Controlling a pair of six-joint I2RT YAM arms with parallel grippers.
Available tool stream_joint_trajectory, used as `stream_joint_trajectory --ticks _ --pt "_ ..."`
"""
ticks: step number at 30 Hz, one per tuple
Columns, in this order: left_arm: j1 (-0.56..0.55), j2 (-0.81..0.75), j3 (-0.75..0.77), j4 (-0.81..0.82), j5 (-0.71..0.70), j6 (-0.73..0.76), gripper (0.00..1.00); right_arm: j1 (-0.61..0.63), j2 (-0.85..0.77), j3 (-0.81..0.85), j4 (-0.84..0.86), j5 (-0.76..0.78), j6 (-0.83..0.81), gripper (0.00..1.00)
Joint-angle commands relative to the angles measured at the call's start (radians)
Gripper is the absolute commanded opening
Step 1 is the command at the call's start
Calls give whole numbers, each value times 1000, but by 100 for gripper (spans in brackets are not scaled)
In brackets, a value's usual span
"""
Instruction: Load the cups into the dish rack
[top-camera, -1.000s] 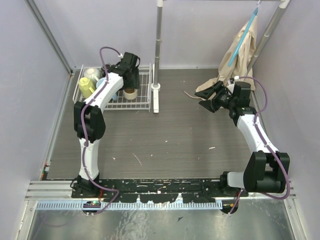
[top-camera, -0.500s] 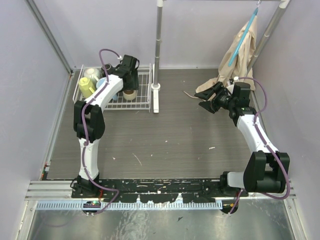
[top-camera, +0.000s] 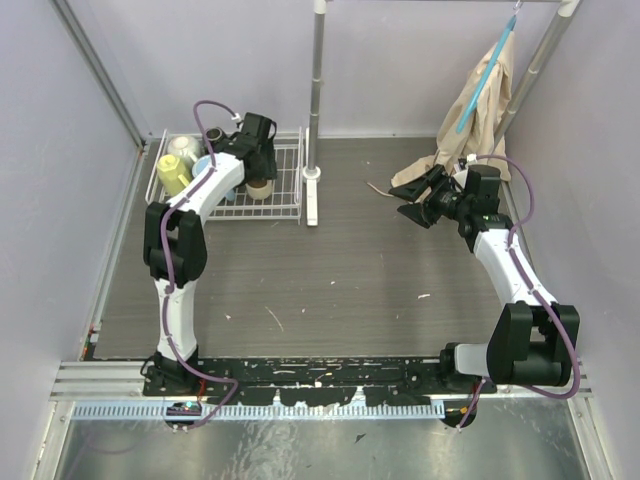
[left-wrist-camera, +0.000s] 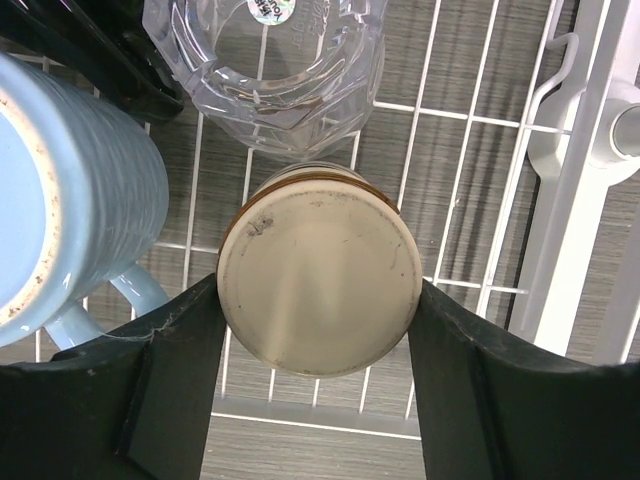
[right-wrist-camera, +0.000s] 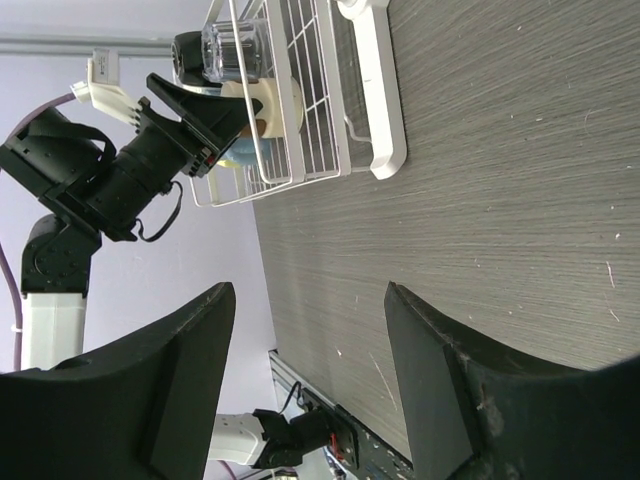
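Barely shifted toward the back wall over the last second, the left gripper (left-wrist-camera: 316, 300) opens its matte black fingers on both sides of a round, scuffed cream-white mug (left-wrist-camera: 318, 265) with a brown band. The mug sits inside the white wire dish rack (top-camera: 288, 200). A glossy ribbed light blue mug (left-wrist-camera: 70, 190) crowds it on one side and a faceted clear glass (left-wrist-camera: 275, 70) stands just beyond, with a yellow mug (top-camera: 172, 173) farther off. The right gripper (right-wrist-camera: 308, 295) hangs spread and empty over the grey wood-grain table (top-camera: 350, 270), near a hanging beige cloth (top-camera: 480, 110).
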Motion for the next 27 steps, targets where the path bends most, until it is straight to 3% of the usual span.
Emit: stream_joint_trajectory --ticks 1,7,10,22,27 --pt "4 -11 -34 -30 27 -22 77 -5 -1 -2 24 -3 -21 67" --pt "4 -32 -36 -25 46 -32 92 -5 -2 -3 23 -4 -23 67" --pt "4 -51 -35 -23 50 -33 94 -5 -2 -4 23 -5 -21 67" --pt "5 -167 -18 -21 48 -24 99 -4 -2 2 3 4 -56 67" --pt "9 -275 -92 -32 43 -41 99 -5 0 12 -28 15 -104 67"
